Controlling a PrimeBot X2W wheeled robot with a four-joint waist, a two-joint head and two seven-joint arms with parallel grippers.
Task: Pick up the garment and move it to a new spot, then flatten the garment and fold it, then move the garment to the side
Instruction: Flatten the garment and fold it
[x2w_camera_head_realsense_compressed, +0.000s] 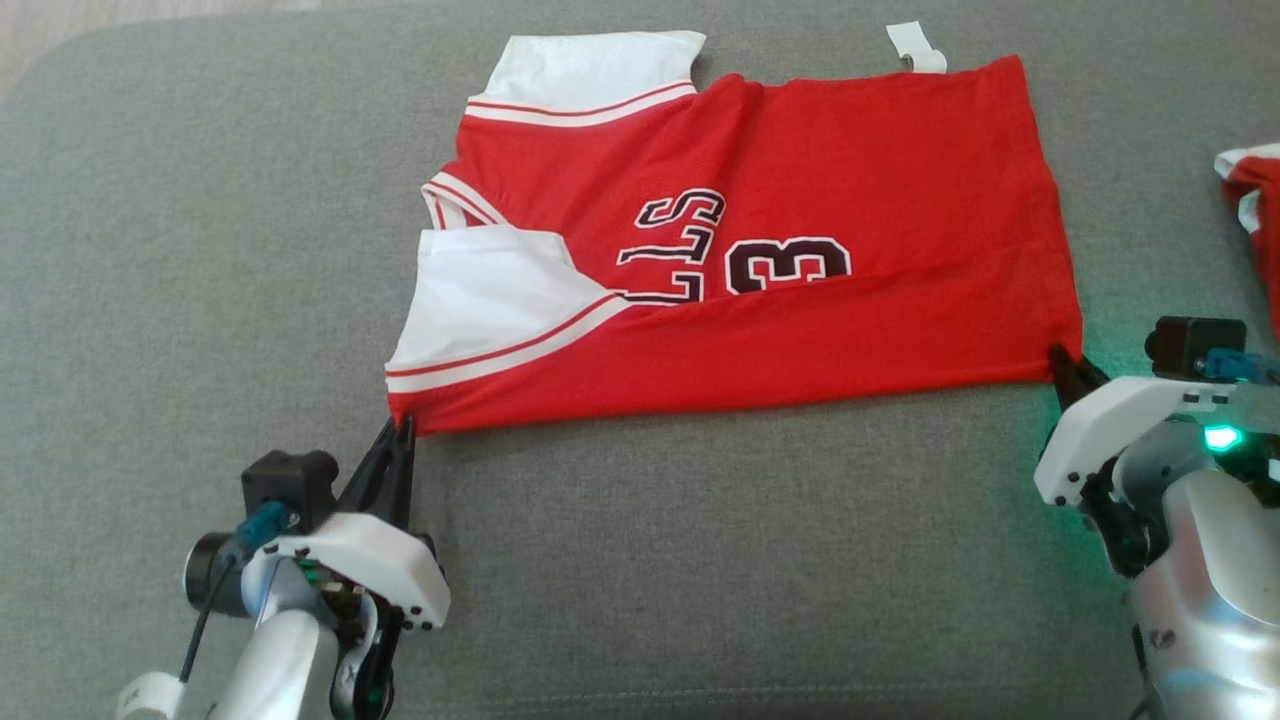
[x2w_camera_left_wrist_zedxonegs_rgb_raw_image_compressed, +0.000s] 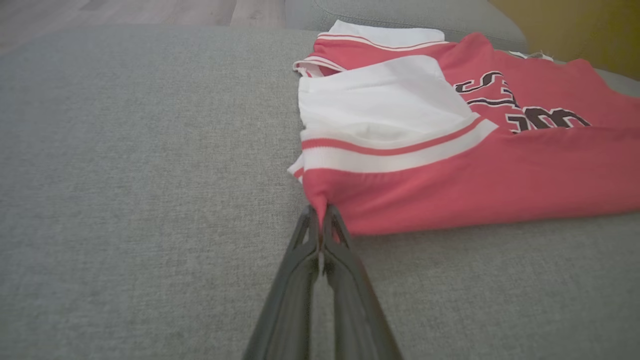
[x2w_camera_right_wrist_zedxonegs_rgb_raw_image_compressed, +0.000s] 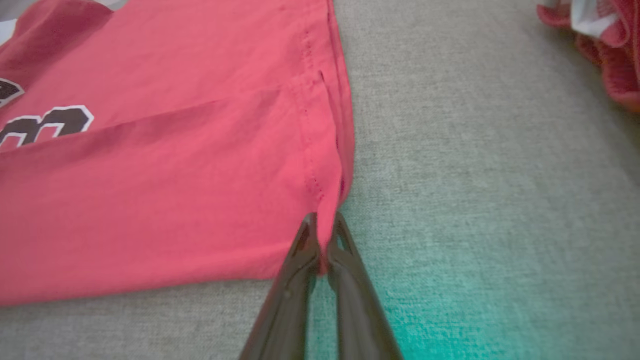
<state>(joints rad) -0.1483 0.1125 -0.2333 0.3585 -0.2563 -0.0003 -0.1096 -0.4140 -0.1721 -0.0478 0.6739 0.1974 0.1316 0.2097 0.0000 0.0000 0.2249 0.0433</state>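
There is one red jersey (x2w_camera_head_realsense_compressed: 800, 190), one crumpled red garment (x2w_camera_head_realsense_compressed: 1255, 195), one white tag (x2w_camera_head_realsense_compressed: 915, 45), one grey cushion (x2w_camera_head_realsense_compressed: 700, 560), and two grippers: left gripper (x2w_camera_head_realsense_compressed: 403, 426), right gripper (x2w_camera_head_realsense_compressed: 1062, 360).

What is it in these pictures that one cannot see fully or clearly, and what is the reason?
- Head view: the print on the jersey is half covered by the jersey's own folded strip; word and number are incomplete.
- Head view: a second garment is cut off by the right edge; right wrist view shows it blurred.
- Wrist views: how many layers the left gripper and right gripper pinch; bunched cloth hides it.
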